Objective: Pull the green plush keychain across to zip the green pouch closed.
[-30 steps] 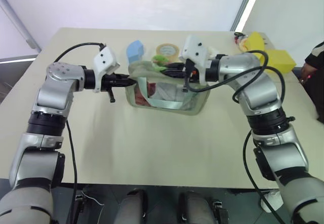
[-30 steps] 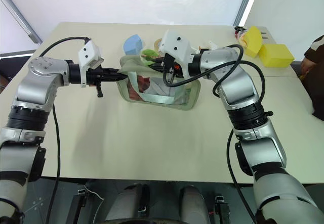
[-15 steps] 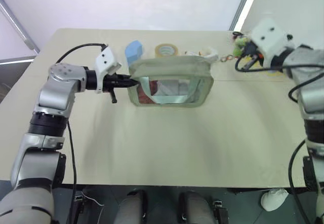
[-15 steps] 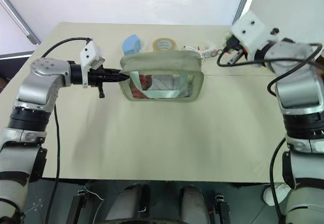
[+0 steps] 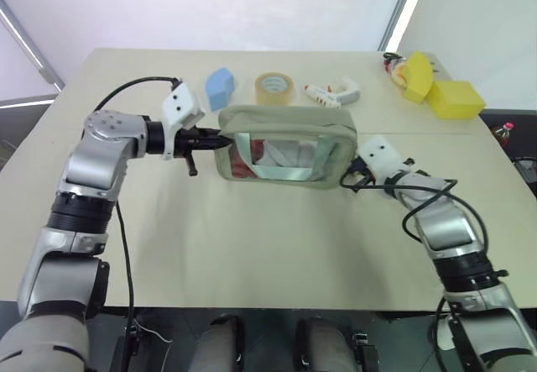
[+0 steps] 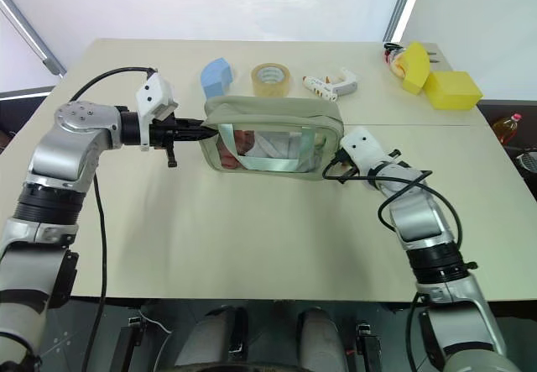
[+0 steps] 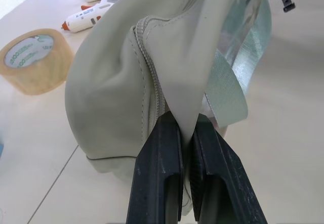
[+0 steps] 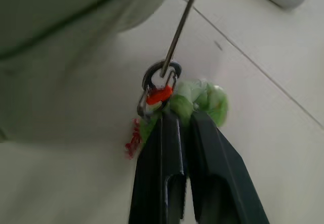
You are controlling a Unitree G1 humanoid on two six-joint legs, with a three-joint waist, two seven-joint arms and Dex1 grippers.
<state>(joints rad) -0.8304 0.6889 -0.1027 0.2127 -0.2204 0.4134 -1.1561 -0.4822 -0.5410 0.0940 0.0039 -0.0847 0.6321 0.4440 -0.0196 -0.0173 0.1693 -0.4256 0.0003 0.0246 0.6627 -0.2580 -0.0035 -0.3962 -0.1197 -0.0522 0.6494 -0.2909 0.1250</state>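
one green pouch (image 5: 285,147); one green plush keychain (image 8: 200,100); two yellow blocks (image 5: 456,96)

Beige bench (image 5: 252,254), seam line running across it. Green pouch (image 5: 285,145) standing near the middle. Behind it in a row: light-blue foam block (image 5: 221,85), roll of tan tape (image 5: 275,87), white glue gun (image 5: 333,94). At far right corner, two yellow blocks (image 5: 445,91) just beside each other, small oddments by them.
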